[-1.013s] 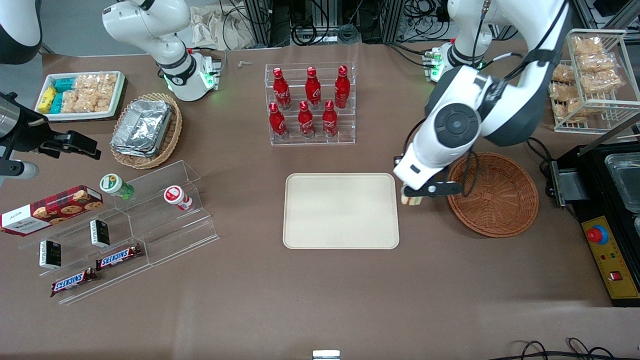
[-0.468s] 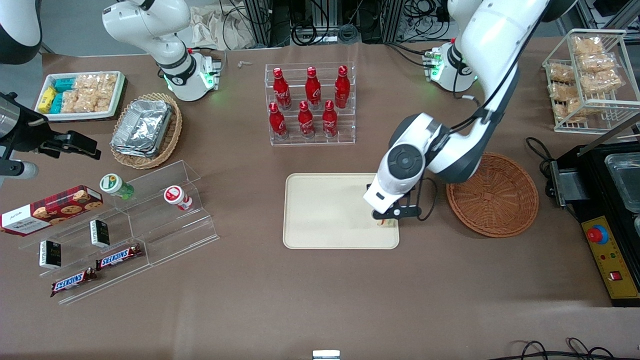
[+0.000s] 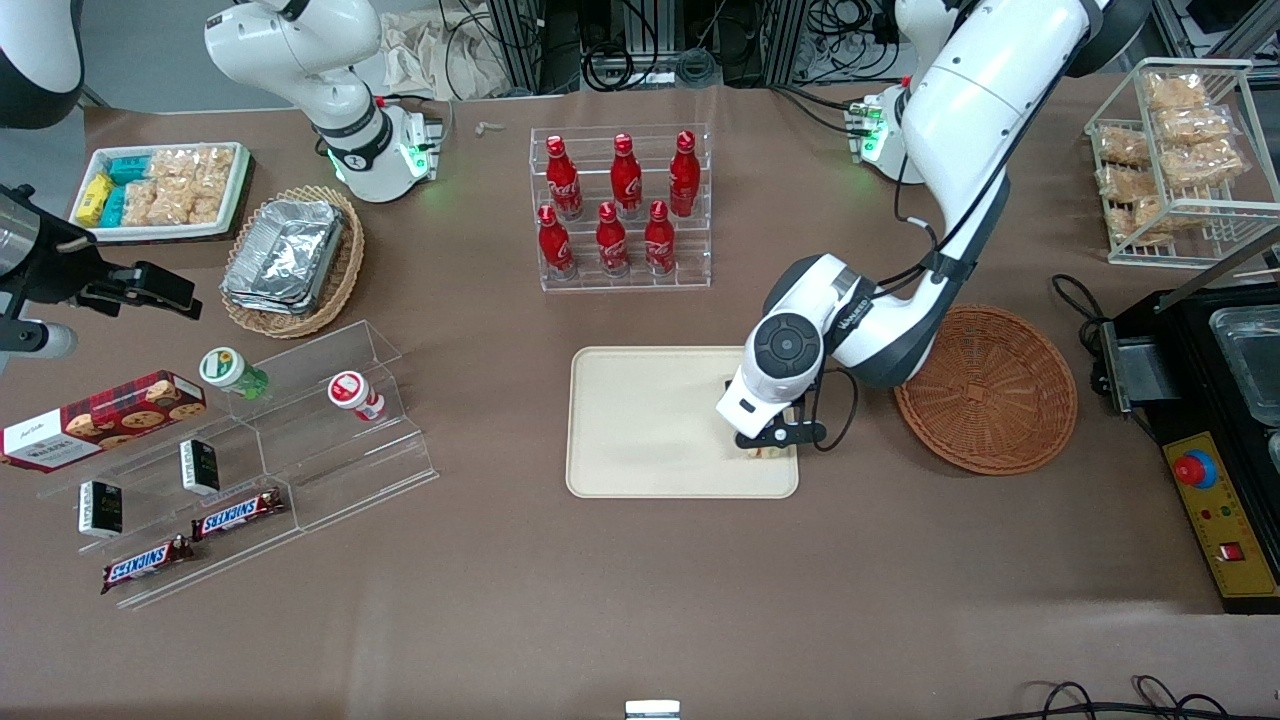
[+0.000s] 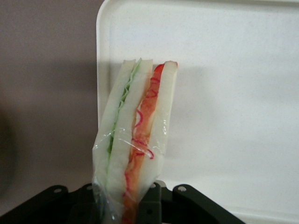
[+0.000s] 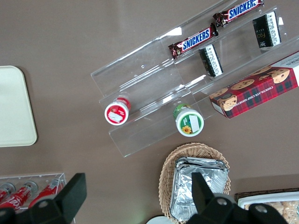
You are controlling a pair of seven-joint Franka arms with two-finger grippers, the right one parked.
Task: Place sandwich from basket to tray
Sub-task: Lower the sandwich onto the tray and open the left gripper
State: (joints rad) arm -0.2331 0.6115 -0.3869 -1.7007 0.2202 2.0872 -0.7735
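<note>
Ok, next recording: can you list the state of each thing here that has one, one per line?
end effector: shut on the sandwich, over the tray's corner nearest the basket.
sandwich: plastic-wrapped, held on edge, out of the basket.
basket: nothing in it.
tray: flat on the table, nothing else on it.
cola bottles: upright, capped, in the clear rack.
foil trays: stacked in the tan basket.
</note>
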